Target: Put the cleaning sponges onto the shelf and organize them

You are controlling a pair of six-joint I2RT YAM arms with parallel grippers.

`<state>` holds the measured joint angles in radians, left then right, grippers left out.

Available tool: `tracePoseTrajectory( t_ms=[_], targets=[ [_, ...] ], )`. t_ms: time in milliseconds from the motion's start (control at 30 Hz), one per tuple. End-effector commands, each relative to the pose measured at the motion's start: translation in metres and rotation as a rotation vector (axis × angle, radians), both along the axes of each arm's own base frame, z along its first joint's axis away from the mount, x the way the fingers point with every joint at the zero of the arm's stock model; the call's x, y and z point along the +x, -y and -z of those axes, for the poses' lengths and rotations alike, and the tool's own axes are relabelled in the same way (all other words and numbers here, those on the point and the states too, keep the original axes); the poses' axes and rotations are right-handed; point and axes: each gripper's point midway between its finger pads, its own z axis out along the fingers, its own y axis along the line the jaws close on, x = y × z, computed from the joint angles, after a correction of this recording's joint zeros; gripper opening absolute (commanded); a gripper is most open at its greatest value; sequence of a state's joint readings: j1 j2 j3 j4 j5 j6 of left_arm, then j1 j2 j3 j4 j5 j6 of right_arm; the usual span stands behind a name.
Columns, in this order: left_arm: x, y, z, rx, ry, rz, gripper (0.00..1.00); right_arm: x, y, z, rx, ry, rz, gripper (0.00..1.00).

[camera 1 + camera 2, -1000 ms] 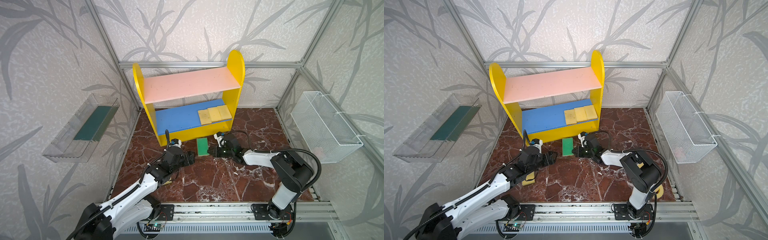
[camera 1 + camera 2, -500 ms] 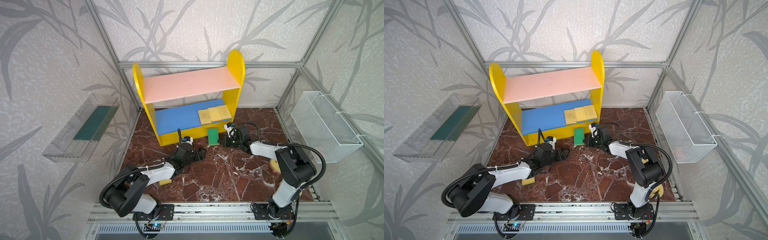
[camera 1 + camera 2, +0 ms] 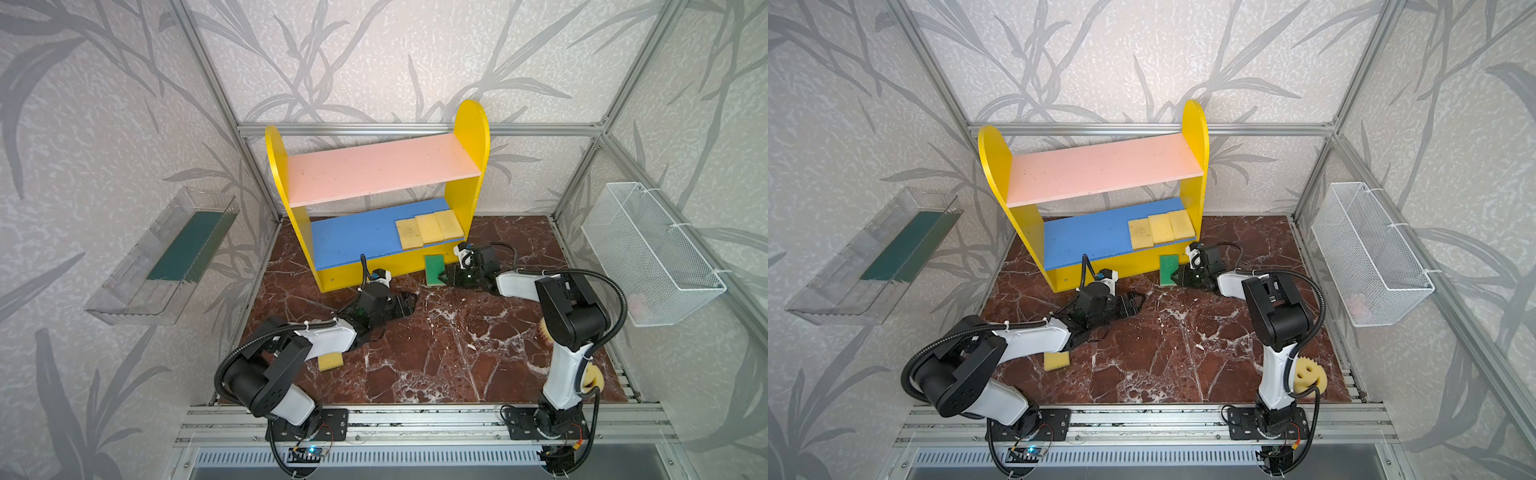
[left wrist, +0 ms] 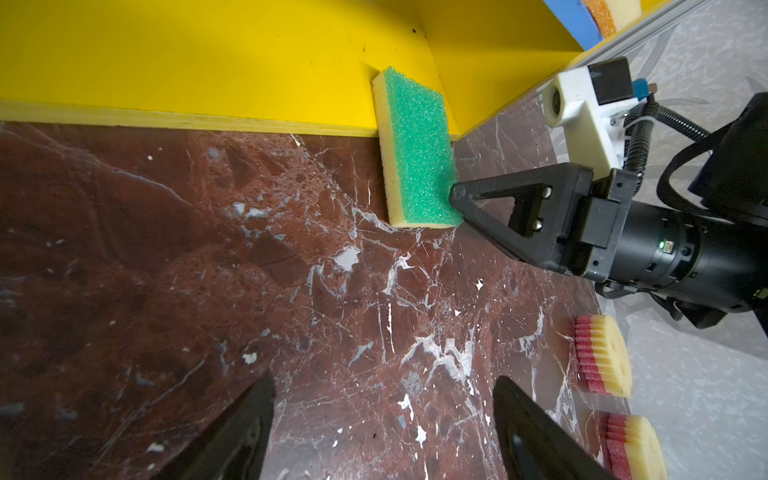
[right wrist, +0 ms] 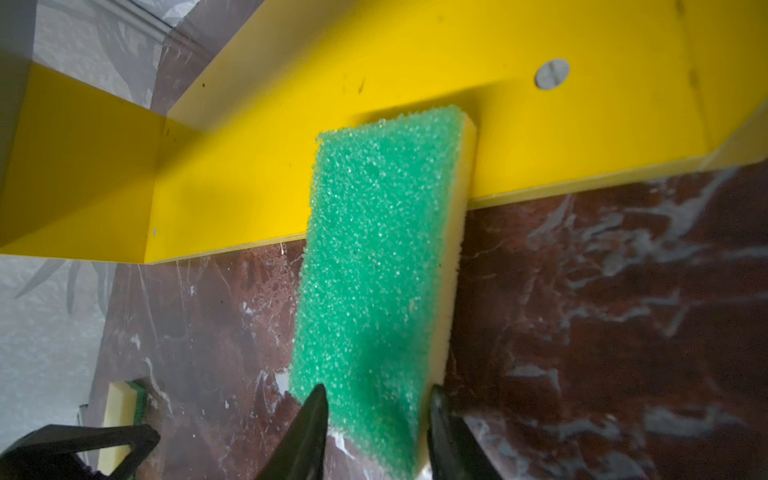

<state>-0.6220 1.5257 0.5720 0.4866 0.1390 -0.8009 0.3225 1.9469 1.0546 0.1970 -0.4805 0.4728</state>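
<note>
A green-faced sponge [image 3: 434,270] [image 3: 1169,270] [image 5: 382,270] leans on end against the yellow base of the shelf [image 3: 374,174] [image 3: 1100,166]. My right gripper [image 3: 444,276] [image 5: 374,390] is open, its fingers on either side of the sponge's near end without squeezing it. Three yellow sponges [image 3: 430,227] lie side by side at the right end of the blue board. My left gripper [image 3: 409,301] [image 4: 384,386] is open over bare floor, left of the green sponge [image 4: 415,153]. Another yellow sponge [image 3: 330,361] [image 3: 1057,360] lies beside the left arm.
A round smiley sponge [image 3: 1310,376] lies at the front right behind the right arm's base; the left wrist view shows two round sponges [image 4: 602,357]. A clear tray [image 3: 166,257] hangs on the left wall, a white mesh basket [image 3: 652,253] on the right wall.
The right gripper carried the green sponge back to the shelf's base and its jaws parted. The left gripper slid forward and right across the floor, staying open.
</note>
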Motion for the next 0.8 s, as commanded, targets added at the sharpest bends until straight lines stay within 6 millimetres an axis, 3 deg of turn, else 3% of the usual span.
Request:
tracePoseTrajectory(
  t_ms=[0,333,533,700,767],
  targets=[
    [0.004,0.004,-0.015,-0.013,0.031,0.009,0.84,-0.001,0.003,-0.014,-0.004,0.030,-0.007,0.49],
    [-0.014,-0.009,-0.021,-0.011,0.029,-0.002,0.87,-0.036,0.035,-0.040,-0.100,0.063,0.069,0.66],
    [-0.027,-0.014,-0.018,0.001,0.015,0.002,0.87,-0.060,0.054,-0.039,-0.186,0.036,0.100,0.70],
    [-0.034,-0.012,-0.014,0.007,-0.003,0.022,0.86,-0.074,0.067,-0.027,-0.236,-0.028,0.133,0.67],
    [-0.037,-0.014,-0.015,0.008,0.001,0.019,0.85,-0.082,0.068,-0.022,-0.232,-0.048,0.145,0.49]
  ],
)
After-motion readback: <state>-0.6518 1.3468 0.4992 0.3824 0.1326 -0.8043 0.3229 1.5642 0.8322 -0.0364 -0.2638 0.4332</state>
